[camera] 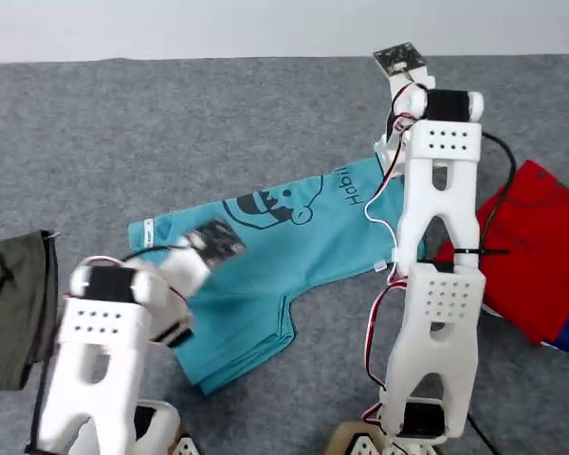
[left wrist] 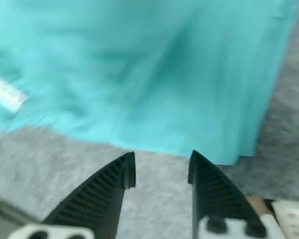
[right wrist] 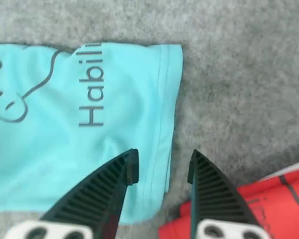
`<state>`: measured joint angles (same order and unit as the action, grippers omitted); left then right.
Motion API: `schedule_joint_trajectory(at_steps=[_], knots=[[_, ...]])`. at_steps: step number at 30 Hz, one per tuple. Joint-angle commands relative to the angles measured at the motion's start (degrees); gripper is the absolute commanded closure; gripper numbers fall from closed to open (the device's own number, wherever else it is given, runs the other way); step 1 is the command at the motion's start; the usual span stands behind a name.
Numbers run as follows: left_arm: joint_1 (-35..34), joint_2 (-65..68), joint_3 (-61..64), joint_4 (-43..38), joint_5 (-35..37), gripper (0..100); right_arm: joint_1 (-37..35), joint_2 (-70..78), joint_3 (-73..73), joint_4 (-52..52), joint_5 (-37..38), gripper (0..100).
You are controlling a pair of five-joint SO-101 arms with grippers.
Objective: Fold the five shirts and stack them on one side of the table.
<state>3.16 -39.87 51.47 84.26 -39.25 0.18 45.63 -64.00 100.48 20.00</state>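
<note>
High view: an olive shirt [camera: 9,303] lies well left of the teal shirt [camera: 266,256], which is spread on the table [camera: 171,133], and a red shirt [camera: 541,256] lies just right of it. The left gripper [left wrist: 159,169] hangs over the teal shirt's left part, jaws apart and empty. The right gripper [right wrist: 162,167] hangs over its right hem, jaws also apart.

Lab bench — grey felt tabletop [camera: 218,123], white wall [camera: 171,28].

Jaws parted, right gripper [right wrist: 163,159] poised over the hemmed edge of the turquoise shirt [right wrist: 50,159], dark print [right wrist: 92,84] on the cloth, red shirt [right wrist: 274,204] just beside, grey felt table [right wrist: 239,74] underneath
</note>
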Motion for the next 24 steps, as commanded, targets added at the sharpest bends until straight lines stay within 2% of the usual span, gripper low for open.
schedule_joint_trajectory(at_steps=[1,5,9,13,18,24], knots=[[7.91,-1.41,0.75,0.7,0.62,81,1.89,-11.3,7.12,2.59,-0.79,82.5],[15.38,-1.41,3.82,-0.97,0.79,81,4.0,-19.82,17.32,2.51,-0.79,82.5],[19.43,-1.32,8.04,-6.33,3.43,80,7.34,-26.86,25.41,2.42,-0.53,82.5],[21.19,0.62,11.12,-9.93,5.54,77,10.77,-33.19,31.91,2.42,-0.53,82.5],[21.01,10.99,11.65,-16.53,5.8,77,12.88,-39.34,39.12,2.42,-0.44,82.5],[21.01,18.9,6.55,-16.35,5.89,77,12.53,-43.38,43.16,2.33,-0.62,82.5]])
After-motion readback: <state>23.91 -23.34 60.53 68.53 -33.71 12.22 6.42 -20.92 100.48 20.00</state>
